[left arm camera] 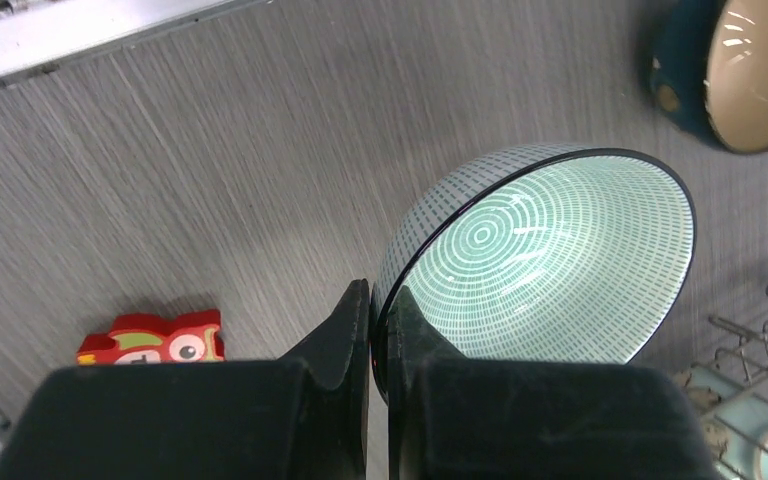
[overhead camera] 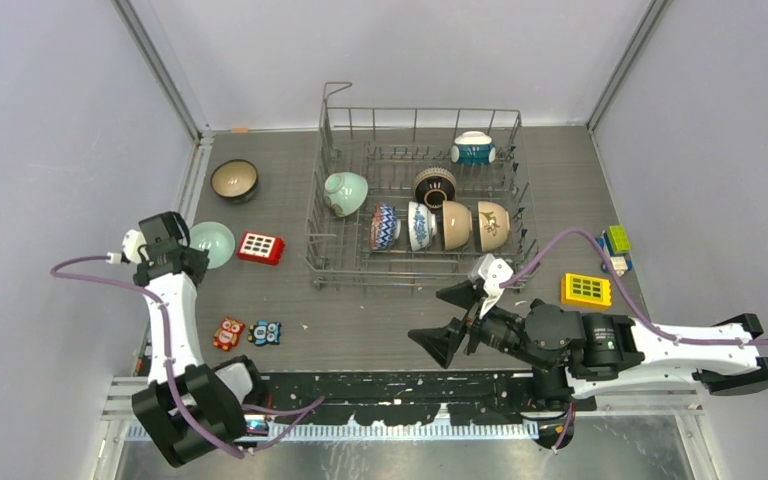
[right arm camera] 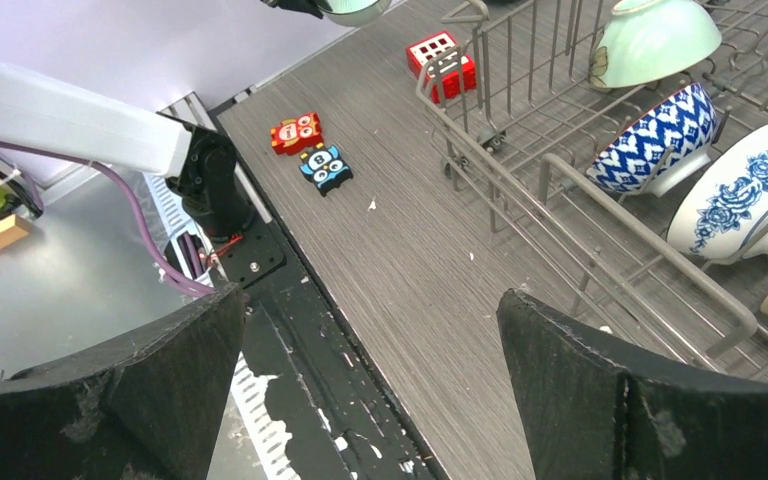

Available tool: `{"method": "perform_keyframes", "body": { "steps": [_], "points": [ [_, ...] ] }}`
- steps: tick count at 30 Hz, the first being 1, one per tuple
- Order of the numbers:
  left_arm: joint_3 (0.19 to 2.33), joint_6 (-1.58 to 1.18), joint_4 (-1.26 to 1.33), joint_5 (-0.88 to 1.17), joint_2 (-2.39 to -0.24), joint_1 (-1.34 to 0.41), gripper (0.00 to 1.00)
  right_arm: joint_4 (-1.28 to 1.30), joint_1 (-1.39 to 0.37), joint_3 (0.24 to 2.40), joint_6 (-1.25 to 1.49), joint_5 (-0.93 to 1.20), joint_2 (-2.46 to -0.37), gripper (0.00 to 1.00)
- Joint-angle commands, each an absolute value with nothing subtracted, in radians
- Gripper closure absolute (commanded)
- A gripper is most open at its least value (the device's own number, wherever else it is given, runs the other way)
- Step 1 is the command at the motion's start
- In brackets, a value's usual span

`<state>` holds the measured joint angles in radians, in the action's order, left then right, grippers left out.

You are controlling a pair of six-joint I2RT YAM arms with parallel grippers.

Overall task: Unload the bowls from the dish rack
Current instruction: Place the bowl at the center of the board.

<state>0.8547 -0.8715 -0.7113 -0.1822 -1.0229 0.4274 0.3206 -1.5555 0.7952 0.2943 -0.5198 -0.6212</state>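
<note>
The grey wire dish rack (overhead camera: 316, 215) stands at the back middle of the table. It holds several bowls: a pale green one (overhead camera: 345, 193), a dark brown one (overhead camera: 435, 186), a teal-and-white one (overhead camera: 472, 148), and a front row of blue patterned (overhead camera: 384, 226) and cream (overhead camera: 455, 225) ones. My left gripper (left arm camera: 378, 310) is shut on the rim of a tilted mint-green bowl (left arm camera: 550, 260), left of the rack (overhead camera: 212, 243). A dark bowl (overhead camera: 234, 180) sits upright behind it. My right gripper (overhead camera: 447, 318) hangs wide open with nothing in it, in front of the rack's near rail (right arm camera: 520, 170).
A red block (overhead camera: 260, 247) lies between the held bowl and the rack. Two owl figures (overhead camera: 228, 333) (overhead camera: 265, 332) lie near the front left. A yellow block (overhead camera: 586, 290) and small coloured blocks (overhead camera: 617, 245) lie right of the rack. Walls close in both sides.
</note>
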Motion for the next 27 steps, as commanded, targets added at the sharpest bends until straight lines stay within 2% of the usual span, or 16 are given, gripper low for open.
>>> {"method": "perform_keyframes", "body": {
  "steps": [1, 15, 27],
  "points": [
    [0.819, -0.99, -0.494, -0.177, -1.055, 0.455, 1.0, 0.272, -1.553, 0.781, 0.298, -0.551, -0.597, 0.0],
    [0.876, -0.99, -0.309, -0.127, -1.381, 0.493, 1.0, 0.304, -1.554, 0.744, 0.284, -0.606, -0.51, 0.0],
    [0.958, -0.968, -0.239, -0.032, -1.541, 0.495, 1.0, 0.289, -1.554, 0.696, 0.327, -0.622, -0.488, 0.0]
  ]
}}
